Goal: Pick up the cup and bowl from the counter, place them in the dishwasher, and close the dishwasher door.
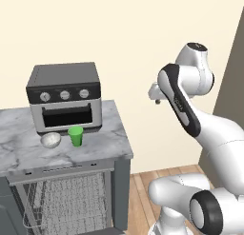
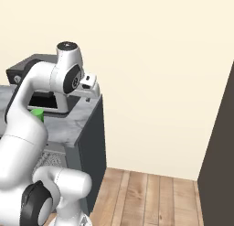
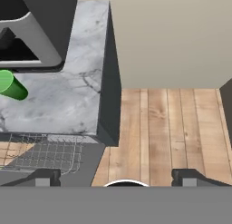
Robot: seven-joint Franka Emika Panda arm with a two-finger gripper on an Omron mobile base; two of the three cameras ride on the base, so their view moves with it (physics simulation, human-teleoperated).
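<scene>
Bowl (image 1: 51, 140) sits on counter (image 1: 19, 134) w/ cup (image 1: 75, 135) upright just right of it, not touching, both just in front of toaster oven (image 1: 64, 96). Below, dishwasher (image 1: 66, 200) is open, wire rack (image 1: 62, 198) showing. Further right, gripper (image 1: 157, 97) hangs up in air beyond counter's right end, well apart from cup & bowl. Hand view: fingertips (image 3: 45, 177) spread wide, nothing btwn them; cup at left edge, wood floor (image 3: 167, 128) right.
</scene>
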